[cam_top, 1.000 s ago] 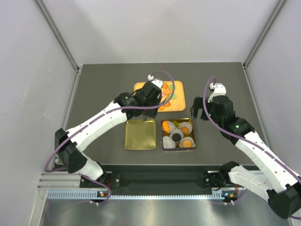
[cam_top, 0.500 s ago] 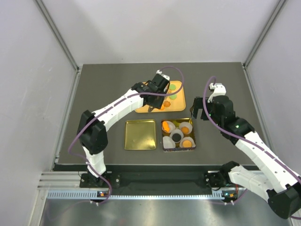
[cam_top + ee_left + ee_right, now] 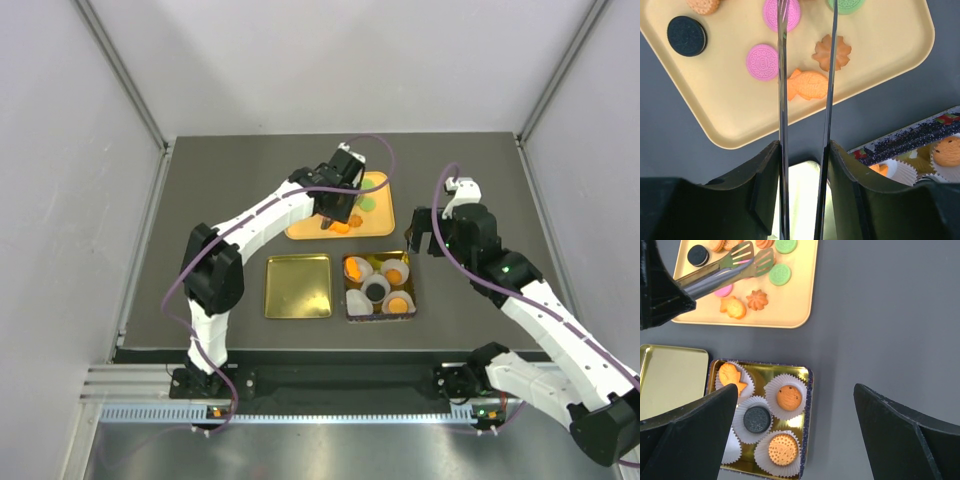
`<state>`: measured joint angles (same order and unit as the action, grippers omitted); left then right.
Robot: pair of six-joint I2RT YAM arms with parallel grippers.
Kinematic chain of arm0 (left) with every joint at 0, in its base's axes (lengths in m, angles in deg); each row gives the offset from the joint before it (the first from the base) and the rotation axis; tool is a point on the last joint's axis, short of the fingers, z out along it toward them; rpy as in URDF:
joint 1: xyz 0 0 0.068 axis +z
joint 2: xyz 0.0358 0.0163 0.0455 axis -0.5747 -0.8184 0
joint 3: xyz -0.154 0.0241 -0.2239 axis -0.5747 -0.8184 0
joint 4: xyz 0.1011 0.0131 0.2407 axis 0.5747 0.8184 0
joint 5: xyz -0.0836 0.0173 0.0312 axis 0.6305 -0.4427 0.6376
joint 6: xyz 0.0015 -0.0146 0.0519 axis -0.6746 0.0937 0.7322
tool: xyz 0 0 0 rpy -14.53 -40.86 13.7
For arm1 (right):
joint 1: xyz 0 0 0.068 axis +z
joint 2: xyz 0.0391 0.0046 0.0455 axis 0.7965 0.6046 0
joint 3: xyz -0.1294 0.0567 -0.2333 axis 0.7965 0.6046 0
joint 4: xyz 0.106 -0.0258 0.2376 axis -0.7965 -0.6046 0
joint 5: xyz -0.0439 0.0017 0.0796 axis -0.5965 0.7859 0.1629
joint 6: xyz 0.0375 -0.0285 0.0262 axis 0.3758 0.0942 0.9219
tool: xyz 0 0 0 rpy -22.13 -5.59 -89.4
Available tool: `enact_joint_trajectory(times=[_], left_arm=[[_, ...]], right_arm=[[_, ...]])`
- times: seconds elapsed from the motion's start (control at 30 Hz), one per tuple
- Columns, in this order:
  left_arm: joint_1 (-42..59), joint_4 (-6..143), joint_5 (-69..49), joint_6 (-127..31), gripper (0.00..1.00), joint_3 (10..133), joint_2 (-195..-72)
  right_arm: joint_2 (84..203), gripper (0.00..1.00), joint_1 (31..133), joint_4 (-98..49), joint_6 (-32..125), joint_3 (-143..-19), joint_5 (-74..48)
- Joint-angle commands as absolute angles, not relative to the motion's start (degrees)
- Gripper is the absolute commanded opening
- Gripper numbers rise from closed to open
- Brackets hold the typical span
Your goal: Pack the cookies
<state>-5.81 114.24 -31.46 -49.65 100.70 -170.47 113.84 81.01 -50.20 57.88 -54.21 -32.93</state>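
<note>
Loose cookies lie on a yellow tray [image 3: 880, 35]: a black one [image 3: 686, 36], a pink one [image 3: 762, 62], an orange fish [image 3: 807, 85] and an orange flower [image 3: 832, 52]. My left gripper [image 3: 804, 150] is shut on metal tongs [image 3: 783, 100], whose open arms hang over the fish cookie and touch nothing. The tongs' tips [image 3: 752, 257] are above the pink and green cookies. A gold tin [image 3: 809, 405] holds white paper cups with a fish cookie [image 3: 730, 376], a chip cookie [image 3: 789, 397], a black cookie [image 3: 756, 419] and a dotted orange cookie [image 3: 782, 449]. My right gripper [image 3: 795, 390] is open and empty, high above the bare table right of the tin.
The tin's gold lid [image 3: 298, 285] lies flat left of the tin [image 3: 410, 290], in front of the tray [image 3: 380, 220]. One paper cup [image 3: 731, 452] at the tin's near left looks empty. Grey walls enclose the dark table on three sides.
My left arm has moved back and down over the tray, carrying the tongs. The right arm has not moved.
</note>
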Motion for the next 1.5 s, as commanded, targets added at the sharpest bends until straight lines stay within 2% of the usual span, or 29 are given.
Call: enact_joint_trajectory(times=[0.0, 1.0, 1.37, 1.47], left_arm=[[-5.5, 112.1, -30.8, -48.6, 0.47, 103.8, -171.2], [-4.9, 110.6, -31.1, -49.1, 0.46, 106.8, -176.0], [-4.8, 110.7, -31.4, -48.6, 0.33, 106.6, -173.9], [-4.8, 110.8, -31.7, -48.5, 0.33, 107.4, -173.0]], right_arm=[[113.0, 1.00, 80.2, -48.9, 57.1, -54.4, -32.7], [113.0, 1.00, 80.0, -48.9, 57.1, -53.7, -32.7], [113.4, 1.00, 79.9, -48.8, 57.1, -53.7, -32.6], [113.2, 1.00, 79.8, -48.8, 57.1, -53.7, -32.6]])
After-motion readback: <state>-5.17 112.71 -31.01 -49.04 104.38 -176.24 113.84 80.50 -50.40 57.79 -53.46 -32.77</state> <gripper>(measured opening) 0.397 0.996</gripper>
